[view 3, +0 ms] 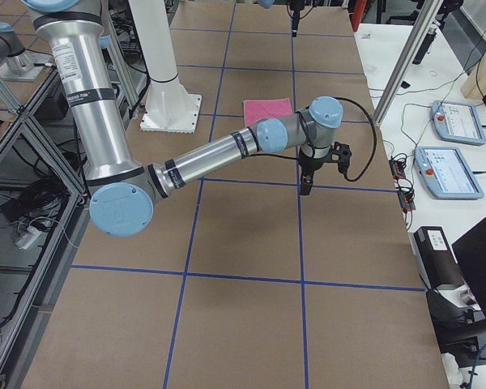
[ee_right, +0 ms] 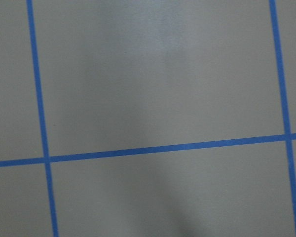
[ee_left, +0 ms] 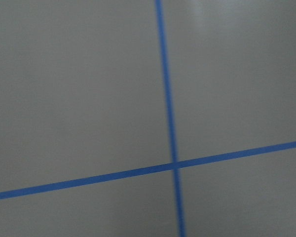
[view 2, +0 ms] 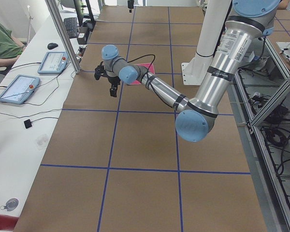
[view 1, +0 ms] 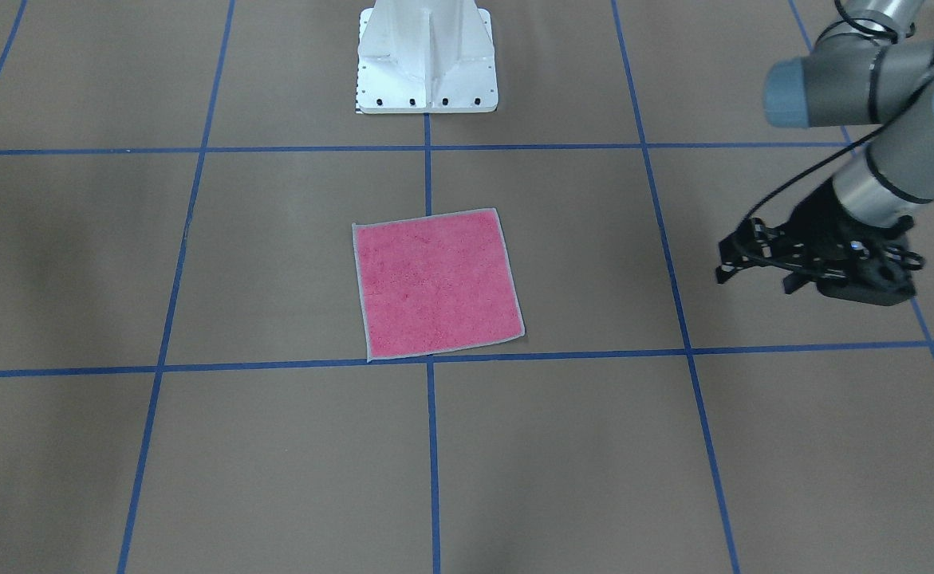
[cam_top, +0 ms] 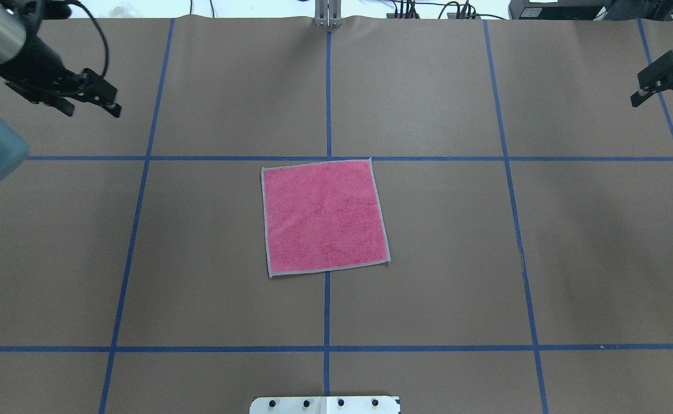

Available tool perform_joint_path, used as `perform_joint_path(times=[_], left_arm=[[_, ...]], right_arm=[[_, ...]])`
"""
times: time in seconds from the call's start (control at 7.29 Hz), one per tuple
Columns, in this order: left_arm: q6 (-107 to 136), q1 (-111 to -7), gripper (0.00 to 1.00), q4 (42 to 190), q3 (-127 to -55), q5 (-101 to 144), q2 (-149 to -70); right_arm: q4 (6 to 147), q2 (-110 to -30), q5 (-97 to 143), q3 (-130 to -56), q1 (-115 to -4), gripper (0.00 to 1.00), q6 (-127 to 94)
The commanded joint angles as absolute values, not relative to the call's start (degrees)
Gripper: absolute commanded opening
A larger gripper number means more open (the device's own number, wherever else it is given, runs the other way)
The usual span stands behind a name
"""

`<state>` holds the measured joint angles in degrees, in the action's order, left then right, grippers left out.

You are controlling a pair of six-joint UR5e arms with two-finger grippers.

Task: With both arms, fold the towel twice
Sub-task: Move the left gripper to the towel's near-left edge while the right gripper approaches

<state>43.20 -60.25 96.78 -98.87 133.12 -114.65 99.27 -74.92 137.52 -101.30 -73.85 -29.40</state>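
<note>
A pink towel [cam_top: 325, 217] is laid flat and unfolded at the middle of a brown table [cam_top: 457, 259]. The left claw [cam_top: 92, 112] and right claw [cam_top: 661, 107] are held far off at either side, fingers spread apart, empty.
</note>
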Motion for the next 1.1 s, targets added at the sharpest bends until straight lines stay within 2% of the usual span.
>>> perform_joint_path(times=[0.0, 0.41, 0.69, 0.96], left_arm=[[59.4, -51.8, 1.00, 104.6, -97.7, 132.4, -117.9], [87.2, -37.8, 1.00, 120.3, -96.7, 114.2, -118.5], [93.8, -33.2, 1.00, 120.5, -97.0, 110.8, -119.4], [98.2, -29.8, 1.00, 120.4, -97.4, 110.6, -119.4]], right_arm=[[90.7, -74.8, 138.8, -101.6, -69.4, 1.00, -32.8], [64.2, -76.5, 136.8, -101.0, -61.6, 1.00, -66.8], [55.8, -76.5, 124.9, -101.0, -50.8, 1.00, -81.2], [52.8, -76.1, 123.7, -101.8, -47.0, 1.00, -86.3]])
